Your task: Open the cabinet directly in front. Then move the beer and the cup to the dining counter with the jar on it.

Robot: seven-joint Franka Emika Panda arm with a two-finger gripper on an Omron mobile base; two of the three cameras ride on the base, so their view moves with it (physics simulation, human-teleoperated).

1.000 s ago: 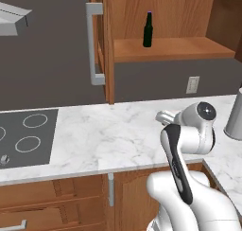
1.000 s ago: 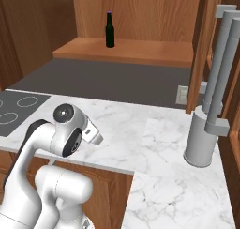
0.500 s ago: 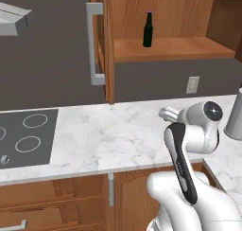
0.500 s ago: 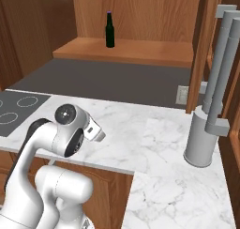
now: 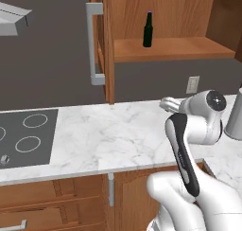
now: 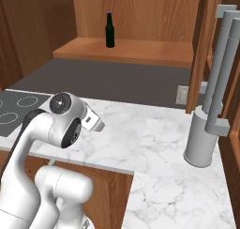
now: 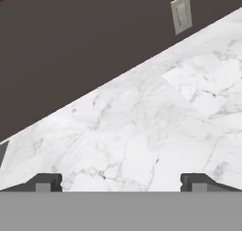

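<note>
Cabinet (image 5: pixel 109 45) open, beer (image 5: pixel 148 30) on shelf; gripper (image 7: pixel 121 182) spread wide, empty, low over worktop (image 6: pixel 154 143). Next: raising toward bottle.

Dark grey wall (image 5: pixel 52 69) with outlet (image 5: pixel 192 84) behind white marble worktop (image 5: pixel 108 140) and cooktop (image 5: pixel 26 137).

Black cooktop (image 5: pixel 23 139) in marble worktop (image 5: pixel 118 135), wall outlet (image 7: pixel 181 13), grey canister (image 6: pixel 202 140).

— Is there any text, label or number that can be read?

— No, none. The beer (image 5: pixel 148 30) in the cabinet (image 5: pixel 170 45) has no label that I can read, and the wall socket (image 7: pixel 182 13) below the cabinet is plain, without any sign.
</note>
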